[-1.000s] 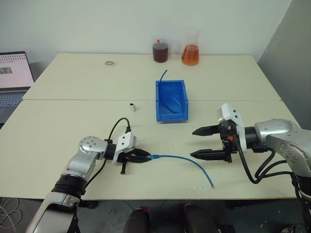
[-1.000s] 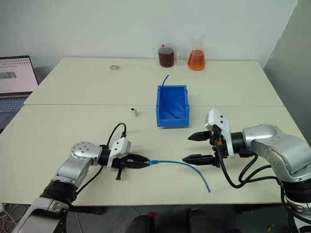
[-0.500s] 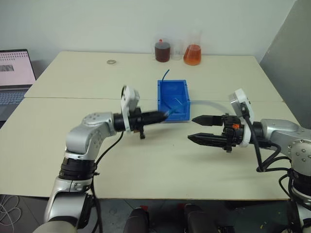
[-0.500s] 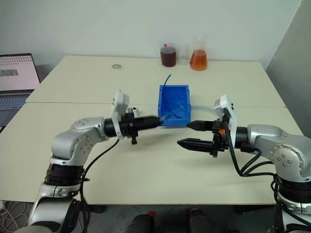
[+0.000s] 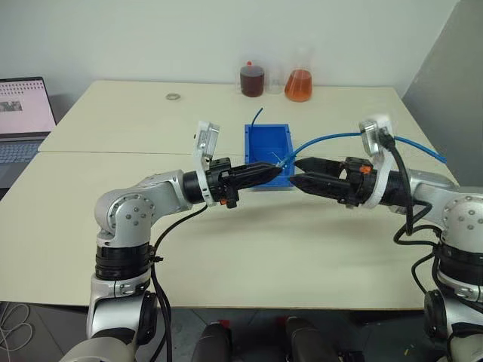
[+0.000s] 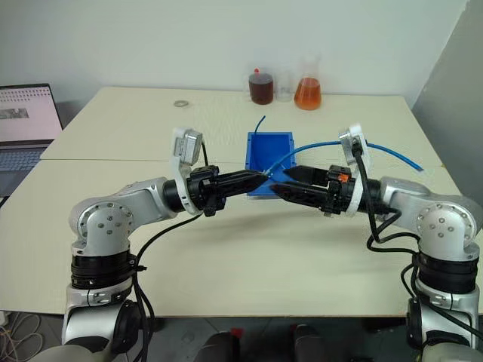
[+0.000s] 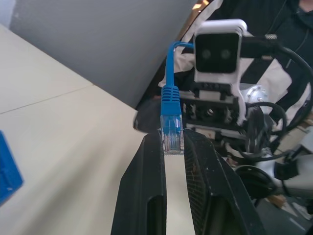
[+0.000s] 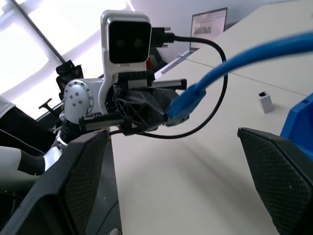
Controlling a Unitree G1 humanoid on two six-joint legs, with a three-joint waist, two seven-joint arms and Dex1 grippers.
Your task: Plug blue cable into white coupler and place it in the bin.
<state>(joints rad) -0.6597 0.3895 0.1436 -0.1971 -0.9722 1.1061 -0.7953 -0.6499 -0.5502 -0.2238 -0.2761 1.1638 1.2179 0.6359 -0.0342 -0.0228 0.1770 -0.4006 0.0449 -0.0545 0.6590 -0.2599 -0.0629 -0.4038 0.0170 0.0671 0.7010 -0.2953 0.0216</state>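
My left hand (image 5: 273,169) and right hand (image 5: 299,172) are raised above the surface (image 5: 226,241), tips facing each other just in front of the bin (image 5: 266,143). The left hand is clenched on the cable's plug (image 7: 171,139); the right hand's fingers (image 8: 281,171) stand spread wide, with nothing between them. The cable is thin and light blue; its clear plug is backed by a ribbed blue boot that sticks out past my left fingertips (image 7: 156,147). From there the cable arcs up over my right arm and ends in the air near the surface's right edge. The coupler (image 8: 264,102), a small white block with a dark socket, stands on the surface beyond my left arm, well apart from both hands. The near half of the surface lies bare. At the far edge stand two flasks (image 5: 274,79), with a small ring (image 5: 173,96) to their left. A laptop (image 5: 23,113) sits off the left edge.
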